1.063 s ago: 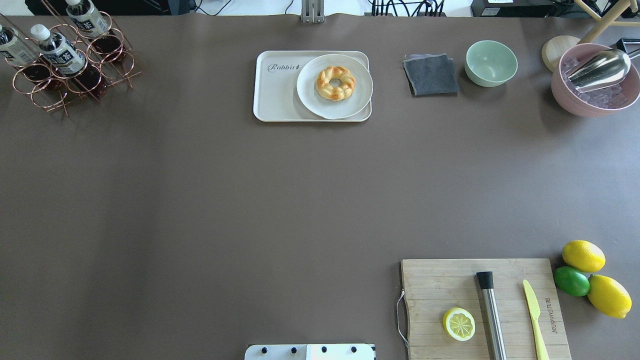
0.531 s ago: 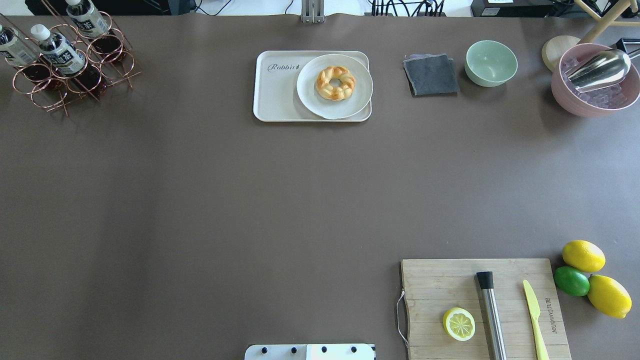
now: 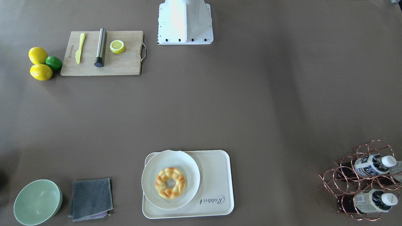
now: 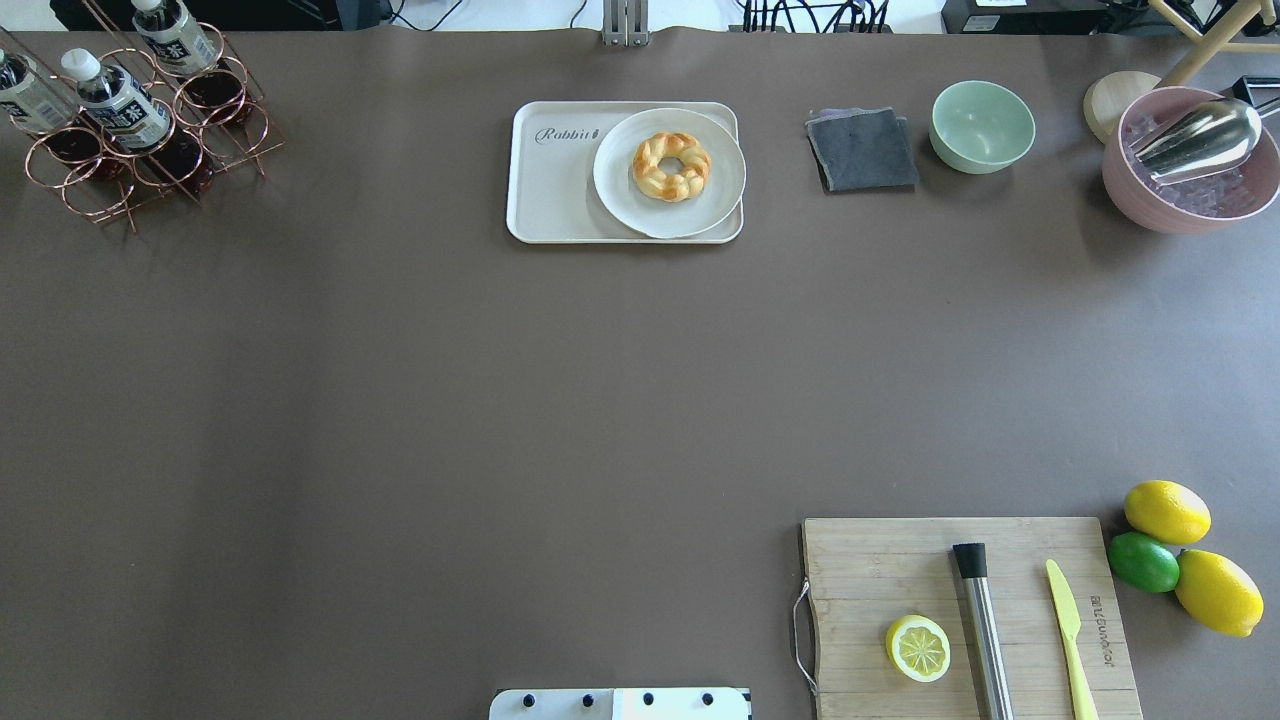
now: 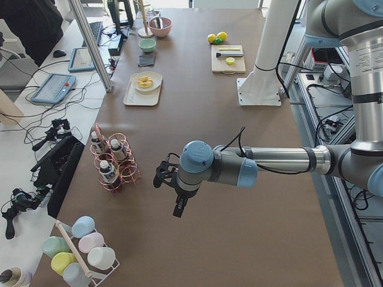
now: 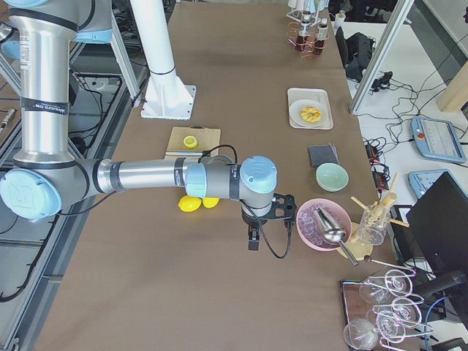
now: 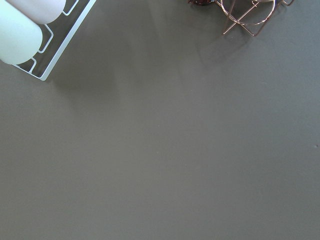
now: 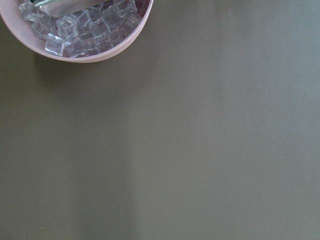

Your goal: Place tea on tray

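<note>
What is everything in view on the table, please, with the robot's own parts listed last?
Small clear plastic tea bottles: three, reddish-brown, in copper wire rack, far left.
Rectangular plastic tray: one, cream-white, far middle.
Round plate holding braided pastry ring: one, white, on tray.
Folded cloth: one, grey, right of tray.
Round bowl: one, pale green, beside cloth.
Bowl of ice with metal scoop: one, pink, far right.
Wooden cutting board: one, tan, near right, bearing lemon half, steel cylinder, yellow knife.
Lemons, lime: two yellow, one green, beside board.
Left tool: one, black, near rack.
Right tool: one, black, near pink bowl.
</note>
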### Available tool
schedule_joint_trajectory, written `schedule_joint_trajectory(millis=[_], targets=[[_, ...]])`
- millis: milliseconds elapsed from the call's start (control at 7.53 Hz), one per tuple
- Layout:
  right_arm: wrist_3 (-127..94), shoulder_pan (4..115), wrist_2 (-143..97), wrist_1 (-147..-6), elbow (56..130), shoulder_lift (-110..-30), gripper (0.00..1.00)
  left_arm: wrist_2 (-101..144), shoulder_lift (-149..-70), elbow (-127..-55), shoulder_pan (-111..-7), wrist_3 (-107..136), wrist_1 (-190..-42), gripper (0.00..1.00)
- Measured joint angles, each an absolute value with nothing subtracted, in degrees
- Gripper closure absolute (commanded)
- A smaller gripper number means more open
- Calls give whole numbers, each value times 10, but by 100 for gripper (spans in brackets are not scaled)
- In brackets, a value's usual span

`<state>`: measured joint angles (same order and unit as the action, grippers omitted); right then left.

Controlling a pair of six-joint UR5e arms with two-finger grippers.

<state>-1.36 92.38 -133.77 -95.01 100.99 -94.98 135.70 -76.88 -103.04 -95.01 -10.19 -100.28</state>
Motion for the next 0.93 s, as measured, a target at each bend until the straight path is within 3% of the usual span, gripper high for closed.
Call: schedule_joint_trajectory(millis=[664, 930], targets=[[-12, 924, -1339, -949, 1013, -952, 0, 1364, -764, -1037, -949, -101, -1011, 2], [-12, 924, -1339, -950, 1015, -954, 0, 1391, -765, -1040, -948, -99, -1087, 2]])
